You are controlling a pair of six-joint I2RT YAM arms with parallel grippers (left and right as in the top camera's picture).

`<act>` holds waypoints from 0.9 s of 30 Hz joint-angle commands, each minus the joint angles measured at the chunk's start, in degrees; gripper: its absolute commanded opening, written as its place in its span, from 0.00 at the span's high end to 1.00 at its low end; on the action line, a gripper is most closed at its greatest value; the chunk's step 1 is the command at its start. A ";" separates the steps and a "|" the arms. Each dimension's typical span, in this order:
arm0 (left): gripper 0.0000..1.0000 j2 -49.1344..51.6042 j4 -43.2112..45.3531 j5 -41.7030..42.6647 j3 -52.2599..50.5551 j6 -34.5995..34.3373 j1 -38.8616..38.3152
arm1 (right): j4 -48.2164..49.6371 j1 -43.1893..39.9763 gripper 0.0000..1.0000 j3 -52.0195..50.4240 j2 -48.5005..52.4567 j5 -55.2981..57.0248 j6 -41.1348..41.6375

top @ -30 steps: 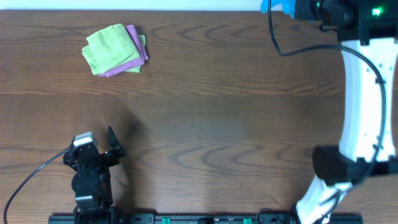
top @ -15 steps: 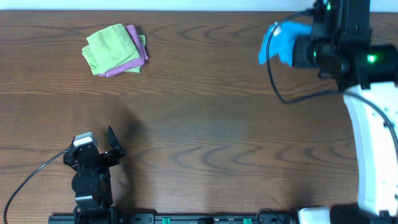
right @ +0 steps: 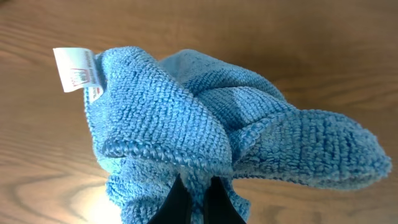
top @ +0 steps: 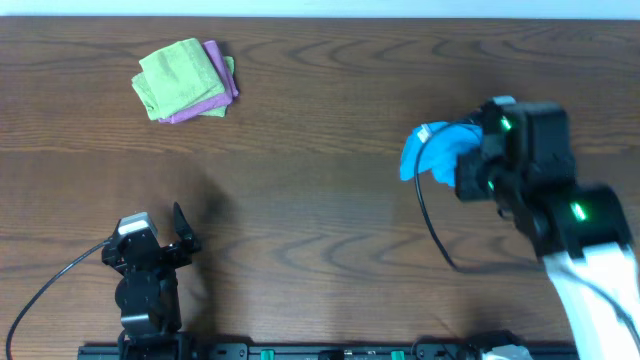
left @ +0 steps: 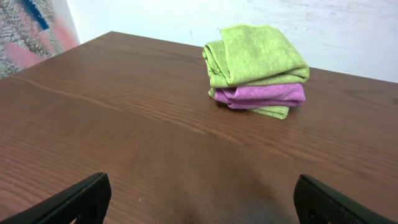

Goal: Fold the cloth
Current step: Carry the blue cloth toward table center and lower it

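A: Where is the cloth (top: 432,155) at this point?

B: Bunched up in the right pincer (right: 193,194), over the right half of the bench (top: 320,200), roughly midway between the far and near edges. The fingers are pressed together on a gathered fold of the blue pile, and the rest balloons out around them in a loose lump. The white tag (right: 74,68) sticks out at one side.

A: Is it lying on the wood or lifted off?

B: Lifted off. The wrist view shows bare wood behind the lump. The overhead view shows no flat spread of it anywhere, so I judge it is carried rather than laid down.

A: And the other arm?

B: The left pincer (left: 208,202) sits by the near edge toward the left corner, fingers spread wide with nothing between them. It looks toward the lime-green cloth (left: 255,56) and the pink-purple cloth (left: 267,94). Those two are stacked, folded, near the far left corner, well apart from the blue one.

A: So how much of the fold is done?

B: None that I can see. No edge is matched to another; it is a crumple, not a fold. By my reckoning nearly everything is left: set it down on open wood, spread it flat, then bring one side over the other, likely with both pincers taking corners.
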 commanded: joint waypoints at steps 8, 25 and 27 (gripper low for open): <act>0.05 -0.37 -0.83 -1.01 -1.73 1.07 -0.20 | -3.69 1.46 0.98 -8.55 -13.81 -2.19 3.61; 0.05 -0.37 -0.83 -1.01 -1.73 1.07 -0.20 | 21.33 14.38 0.91 -12.72 6.82 -11.74 5.25; 0.05 -0.37 -0.83 -1.01 -1.73 1.07 -0.20 | 22.05 14.71 0.01 -10.56 10.16 -9.11 4.04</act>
